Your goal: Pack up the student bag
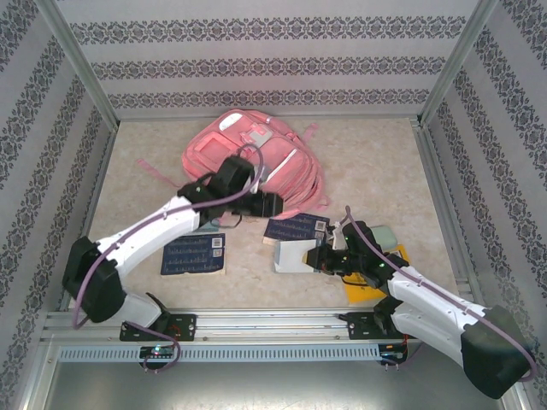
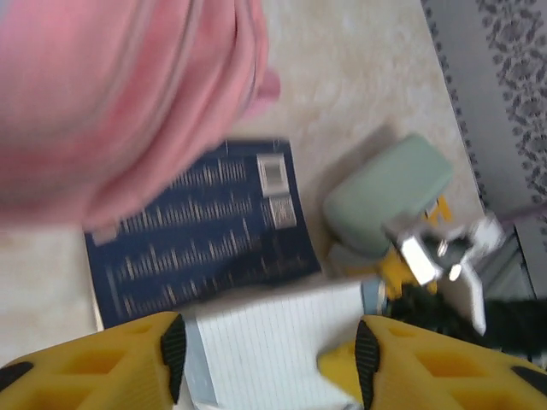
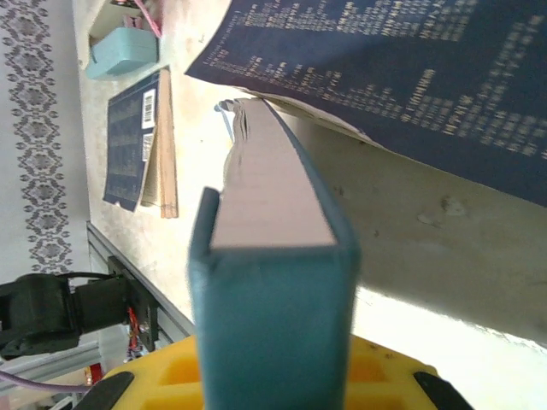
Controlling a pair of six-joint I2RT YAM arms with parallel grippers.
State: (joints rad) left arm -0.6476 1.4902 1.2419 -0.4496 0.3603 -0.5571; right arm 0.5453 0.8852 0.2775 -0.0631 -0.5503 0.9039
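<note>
The student bag (image 1: pixel 252 158), a big pink backpack, lies at the back middle of the table, and its pink fabric (image 2: pixel 120 94) is blurred at the upper left of the left wrist view. My left gripper (image 1: pixel 272 203) hovers at the bag's near edge, open (image 2: pixel 269 354) with nothing between its pads. My right gripper (image 1: pixel 323 256) is shut on the right end of a thick teal-covered book (image 1: pixel 295 254), which stands on edge with its pages up. That book (image 3: pixel 273 290) hides the right jaws.
One dark blue book (image 1: pixel 297 227) lies between the bag and the teal book, another (image 1: pixel 194 254) lies at the front left. A mint green case (image 1: pixel 386 235) and a yellow flat item (image 1: pixel 376 289) sit at the right. Patterned walls enclose the table.
</note>
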